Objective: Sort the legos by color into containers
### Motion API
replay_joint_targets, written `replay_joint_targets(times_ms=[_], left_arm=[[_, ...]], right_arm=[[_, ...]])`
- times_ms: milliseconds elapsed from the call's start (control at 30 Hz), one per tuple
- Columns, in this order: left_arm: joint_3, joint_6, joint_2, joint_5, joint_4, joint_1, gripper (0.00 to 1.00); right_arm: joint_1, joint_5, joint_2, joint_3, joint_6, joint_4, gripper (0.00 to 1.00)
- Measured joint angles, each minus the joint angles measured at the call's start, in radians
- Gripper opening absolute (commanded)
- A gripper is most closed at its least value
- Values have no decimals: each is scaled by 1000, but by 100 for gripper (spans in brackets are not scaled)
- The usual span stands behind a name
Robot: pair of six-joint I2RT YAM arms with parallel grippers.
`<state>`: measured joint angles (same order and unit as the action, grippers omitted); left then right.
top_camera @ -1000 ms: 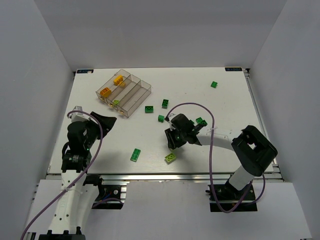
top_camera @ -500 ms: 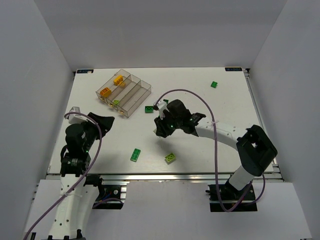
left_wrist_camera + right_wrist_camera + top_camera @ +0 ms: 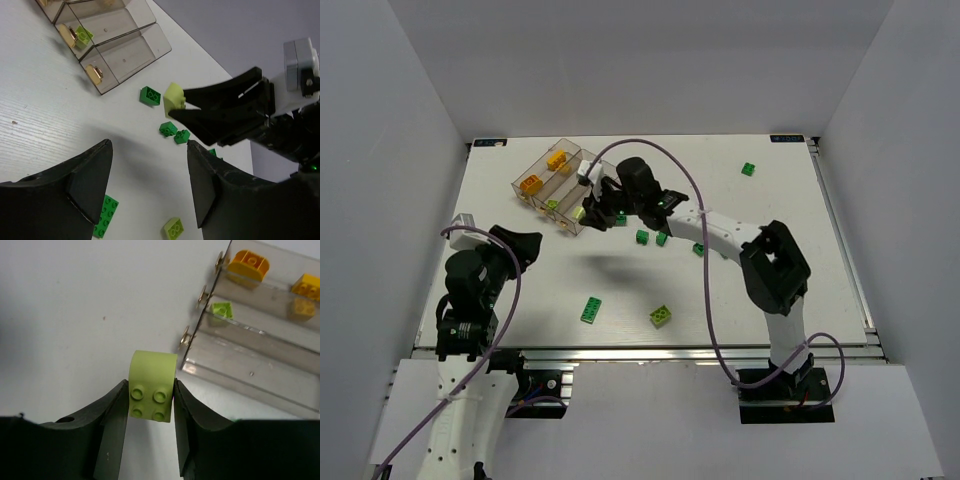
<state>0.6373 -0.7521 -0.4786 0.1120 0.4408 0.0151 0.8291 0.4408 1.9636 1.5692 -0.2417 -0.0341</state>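
As the right pincer clamps a lime brick short of the tray, mid-frame in its wrist view, release looks premature.
Dropped now, it would likely hit the bench, missing the lime compartment.

Over the last second the right arm has been swung from the near centre of the table up and to the left. The right gripper has been brought from beside the loose bricks to the near end of the tray, above the table just outside it. A lime green brick is now seen clamped between the fingers; it could not be made out in the earlier frames. A dark green brick, formerly covered by the arm, has been exposed. The left arm has been shifted slightly to the left.
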Motion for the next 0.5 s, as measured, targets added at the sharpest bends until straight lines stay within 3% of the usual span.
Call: replay_joint_targets(times_ms=[300, 500], left_arm=[[15, 21, 10, -25, 33, 0, 71], [15, 23, 40, -38, 59, 0, 71]], right_arm=[[3, -115, 289, 344, 48, -97, 0], [6, -220, 407, 452, 85, -184, 0]])
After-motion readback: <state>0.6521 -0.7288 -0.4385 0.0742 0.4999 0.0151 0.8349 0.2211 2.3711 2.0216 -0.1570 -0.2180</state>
